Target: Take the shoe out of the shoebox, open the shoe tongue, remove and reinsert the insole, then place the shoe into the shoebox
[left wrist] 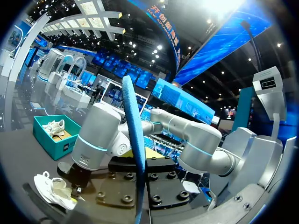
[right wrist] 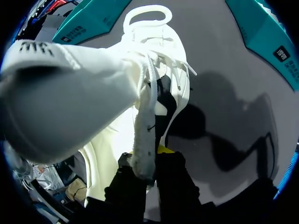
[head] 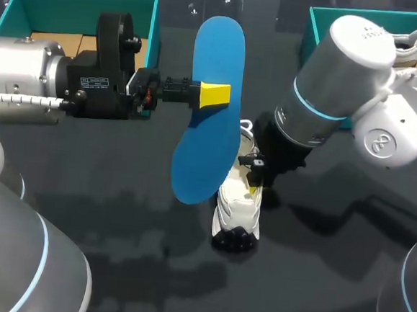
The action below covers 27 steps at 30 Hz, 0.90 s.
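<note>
My left gripper point(head: 215, 95) is shut on a blue insole point(head: 208, 113) and holds it upright above the table's middle. The left wrist view shows the insole point(left wrist: 135, 149) edge-on between that gripper's fingers. Just right of the insole, a white shoe point(head: 237, 209) lies on the dark table with its toe toward the front. My right gripper point(head: 254, 175) is down at the shoe's opening. In the right wrist view that gripper point(right wrist: 145, 168) is shut on a white strip of the shoe's upper by the laces, and the tongue point(right wrist: 60, 102) is pulled up and back.
A teal shoebox point(head: 152, 21) stands open at the back left. A second teal shoebox point(head: 316, 23) at the back right holds another white shoe point(head: 408, 45). My right arm's bulky elbow point(head: 352, 73) hangs over the table in front of that box.
</note>
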Each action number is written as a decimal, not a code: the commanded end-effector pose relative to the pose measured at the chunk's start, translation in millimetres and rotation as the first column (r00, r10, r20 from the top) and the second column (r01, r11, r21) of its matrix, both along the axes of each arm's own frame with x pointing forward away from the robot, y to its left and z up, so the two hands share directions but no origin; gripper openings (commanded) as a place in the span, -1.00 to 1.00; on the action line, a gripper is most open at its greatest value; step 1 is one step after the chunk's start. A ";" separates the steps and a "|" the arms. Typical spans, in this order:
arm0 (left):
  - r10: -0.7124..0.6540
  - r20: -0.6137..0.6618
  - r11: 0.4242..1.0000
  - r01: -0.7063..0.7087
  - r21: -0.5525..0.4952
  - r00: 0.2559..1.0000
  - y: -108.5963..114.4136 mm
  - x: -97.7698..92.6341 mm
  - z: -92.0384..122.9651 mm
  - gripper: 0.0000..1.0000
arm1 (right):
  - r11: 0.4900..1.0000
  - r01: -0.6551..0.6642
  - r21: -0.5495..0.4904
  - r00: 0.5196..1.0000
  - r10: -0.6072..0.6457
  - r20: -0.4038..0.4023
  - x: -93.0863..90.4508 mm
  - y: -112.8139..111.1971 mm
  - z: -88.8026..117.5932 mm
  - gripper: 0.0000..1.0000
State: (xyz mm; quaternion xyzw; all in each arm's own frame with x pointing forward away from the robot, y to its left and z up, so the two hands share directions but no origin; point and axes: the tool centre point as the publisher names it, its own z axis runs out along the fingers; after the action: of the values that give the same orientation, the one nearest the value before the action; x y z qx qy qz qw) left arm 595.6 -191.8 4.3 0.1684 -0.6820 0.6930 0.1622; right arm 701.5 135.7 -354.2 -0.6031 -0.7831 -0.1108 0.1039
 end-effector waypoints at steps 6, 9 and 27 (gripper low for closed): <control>0.006 0.001 1.000 -0.006 -0.003 1.000 -4.7 -1.8 1.2 -1.00 | 0.999 -0.047 -0.004 0.999 0.047 -0.018 11.3 4.2 -18.0 -1.00; 0.006 0.001 1.000 -0.006 -0.003 1.000 -4.7 -1.8 1.2 -1.00 | 0.999 -0.050 0.001 0.998 0.050 -0.024 13.0 3.3 -22.1 -1.00; 0.006 0.001 1.000 -0.006 -0.003 1.000 -4.7 -1.8 1.2 -1.00 | 0.999 -0.039 0.019 0.998 0.040 -0.052 11.8 4.5 -38.1 -0.95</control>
State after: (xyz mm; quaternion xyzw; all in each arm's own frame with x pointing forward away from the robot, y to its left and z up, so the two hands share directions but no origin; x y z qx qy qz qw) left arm 595.6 -191.8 4.3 0.1684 -0.6820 0.6929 0.1622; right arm 712.5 137.0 -387.2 -0.5893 -0.7909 -0.0991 0.1317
